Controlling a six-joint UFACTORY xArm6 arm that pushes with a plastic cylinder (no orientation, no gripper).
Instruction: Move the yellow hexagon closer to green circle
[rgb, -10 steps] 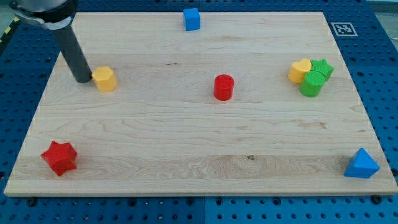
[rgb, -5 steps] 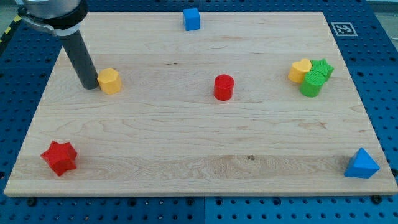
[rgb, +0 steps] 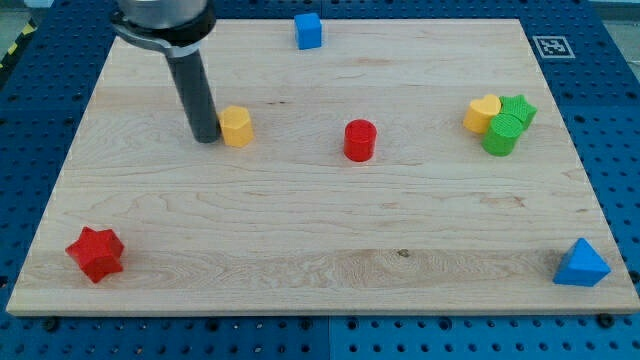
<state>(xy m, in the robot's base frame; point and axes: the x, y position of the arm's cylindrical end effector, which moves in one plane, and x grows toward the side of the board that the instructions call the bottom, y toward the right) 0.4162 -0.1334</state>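
Observation:
The yellow hexagon (rgb: 236, 127) lies left of the board's middle, in the upper half. My tip (rgb: 206, 138) stands right against its left side. The green circle (rgb: 501, 136) sits far off at the view's right, packed against a green star (rgb: 519, 110) and a yellow heart (rgb: 483, 113). A red cylinder (rgb: 360, 140) stands between the yellow hexagon and the green circle.
A blue cube (rgb: 308, 30) sits at the top edge. A red star (rgb: 96, 253) lies at the bottom left and a blue triangle (rgb: 582, 264) at the bottom right. The wooden board (rgb: 320, 240) rests on a blue pegboard table.
My tip has moved to the view's right and pushed the yellow hexagon with it, from the left part of the board toward the middle. The other blocks have not moved.

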